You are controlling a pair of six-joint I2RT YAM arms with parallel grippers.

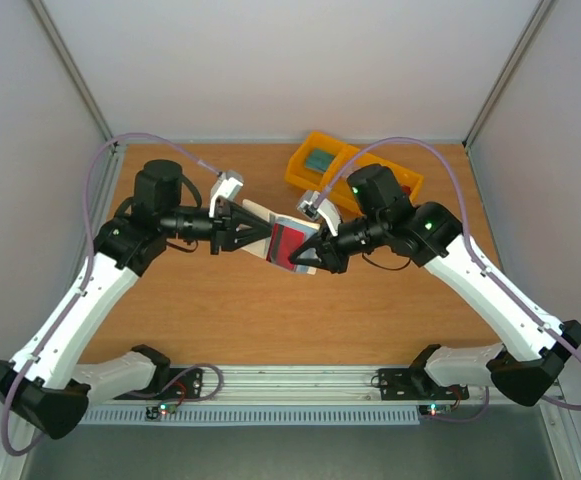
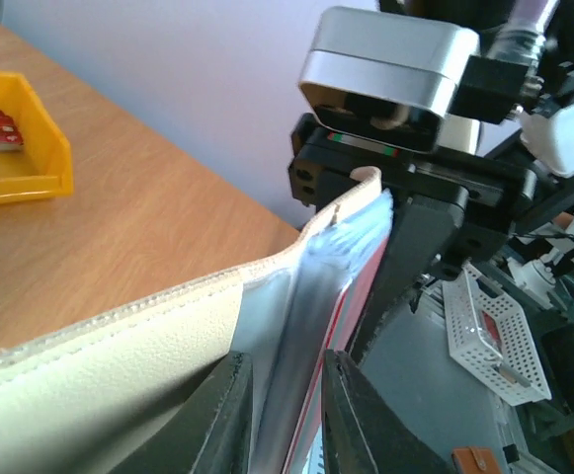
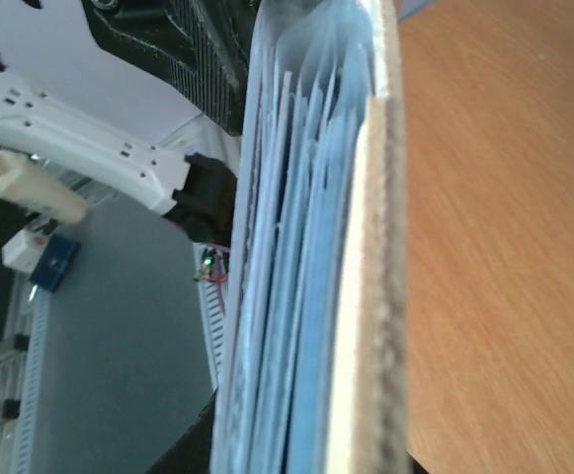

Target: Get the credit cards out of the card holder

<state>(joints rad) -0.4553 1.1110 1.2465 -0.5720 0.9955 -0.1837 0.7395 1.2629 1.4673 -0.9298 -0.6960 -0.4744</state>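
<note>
Cream outside, grey-blue within: in the top view the card holder is stretched between the two tools, seemingly lifted off the table. The left gripper is closing on one end and the right gripper pinches the other. A red card shows in the opened face between the two sets of tips. The yellow bin sits behind the right gripper.

In the left wrist view, the fingers are closing on the card holder. Its blue pockets and the red card's edge run forward from the tips to the right gripper straight ahead, whose jaws look clamped on the far end.

In the right wrist view, the card holder fills the frame edge-on just ahead of the tool, as stacked pale-blue pockets beside a cream rim. This tool's own fingers barely show, and no single card can be told apart here.

I judge the step in hand to be spreading the card holder, with the red card not yet drawn. The next move calls for one tool to hold the card holder fast while the other takes the card's thin exposed edge and pulls along the pocket — a fine pinch on a floppy thing.
</note>
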